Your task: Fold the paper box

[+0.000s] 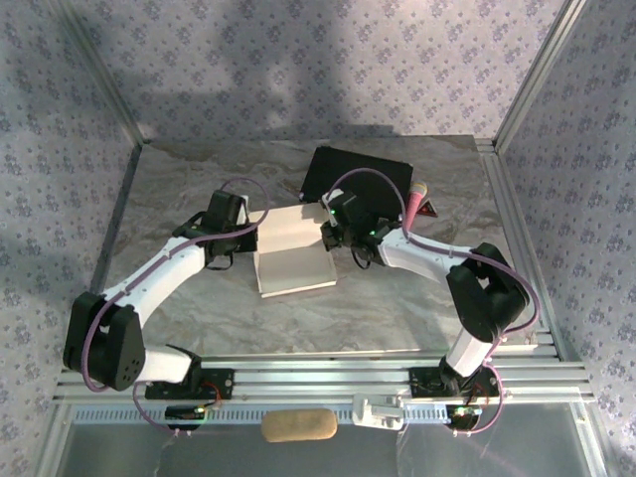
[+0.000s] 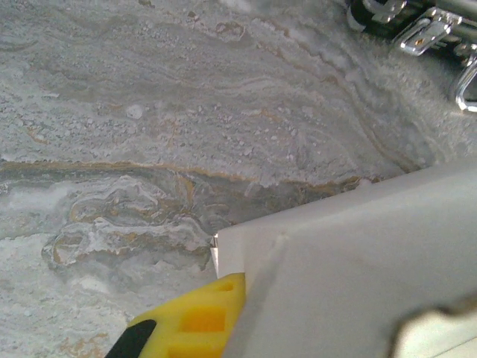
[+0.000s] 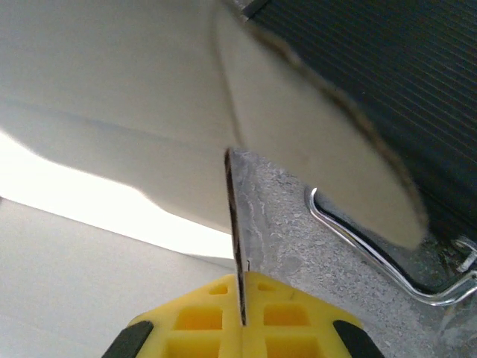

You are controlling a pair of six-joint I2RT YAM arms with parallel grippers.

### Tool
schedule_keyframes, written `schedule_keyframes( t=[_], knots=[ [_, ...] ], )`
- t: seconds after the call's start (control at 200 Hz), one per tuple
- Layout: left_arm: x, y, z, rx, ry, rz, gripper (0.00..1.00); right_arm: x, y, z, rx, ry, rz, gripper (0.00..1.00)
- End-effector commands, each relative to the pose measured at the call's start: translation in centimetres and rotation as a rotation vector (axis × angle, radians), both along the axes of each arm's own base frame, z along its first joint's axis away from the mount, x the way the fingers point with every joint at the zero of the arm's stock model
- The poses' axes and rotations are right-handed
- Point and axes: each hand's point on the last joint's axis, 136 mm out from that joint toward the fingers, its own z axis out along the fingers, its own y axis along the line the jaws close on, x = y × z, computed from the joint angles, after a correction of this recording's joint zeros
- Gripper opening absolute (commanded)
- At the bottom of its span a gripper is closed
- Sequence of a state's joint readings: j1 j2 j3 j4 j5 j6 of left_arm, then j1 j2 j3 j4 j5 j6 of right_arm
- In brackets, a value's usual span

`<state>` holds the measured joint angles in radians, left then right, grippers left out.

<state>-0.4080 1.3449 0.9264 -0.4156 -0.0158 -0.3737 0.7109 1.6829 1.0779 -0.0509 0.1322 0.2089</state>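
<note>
At centre of the tabletop (image 1: 199, 318) lay the paper box (image 1: 295, 260), part-folded: flat cream base toward the arms, rear panel raised, approx. midway between both arms. The left pincer (image 1: 250, 234) sat at the box's left rear corner, closed on the side wall. In the left wrist view a yellow pad (image 2: 195, 322) pressed against the card, w/ the wall running up past it. The right pincer (image 1: 332, 237) was at the right rear corner, clamped on a flap. The right wrist view showed that card edge-on, a thin dark line nipped between the yellow pads (image 3: 197, 321).

Step in hand, by my reading: raising both side walls together. To do it well, prob. swing each wall about its crease rather than pull outward. Move both sides evenly so the base doesn't skew or slide, and grip w/o crushing the card. The right side needs care, since the black case (image 1: 356, 177) sat just behind and its wire latch (image 3: 373, 261) lay near the flap.

Materials: card was thin, matte and smooth, w/ a rounded tab end on one flap. The tabletop covering was grey, marbled, grainy and slightly wrinkled. The case looked ribbed and hard, w/ shiny metal fittings.
</note>
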Motion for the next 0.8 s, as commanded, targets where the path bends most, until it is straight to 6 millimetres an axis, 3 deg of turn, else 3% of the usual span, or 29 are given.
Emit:
schedule_keyframes(
  t=[0.0,0.255,0.455,0.795],
  knots=[
    [1.4,-1.0,1.6,-0.069,-0.071,0.028,0.01,0.2,-0.6,1.6,0.037,-0.034,-0.126,0.00],
    [4.1,-1.7,3.9,-0.109,-0.169,0.032,0.00,1.0,0.0,2.7,0.149,-0.062,-0.236,0.00],
    [5.8,-1.4,3.5,-0.153,-0.180,0.041,0.00,2.1,1.8,2.7,0.255,-0.066,-0.251,0.00],
    [5.4,-1.6,2.8,-0.238,-0.214,0.042,0.00,1.2,1.6,0.4,0.289,-0.085,-0.281,0.00]
  ],
)
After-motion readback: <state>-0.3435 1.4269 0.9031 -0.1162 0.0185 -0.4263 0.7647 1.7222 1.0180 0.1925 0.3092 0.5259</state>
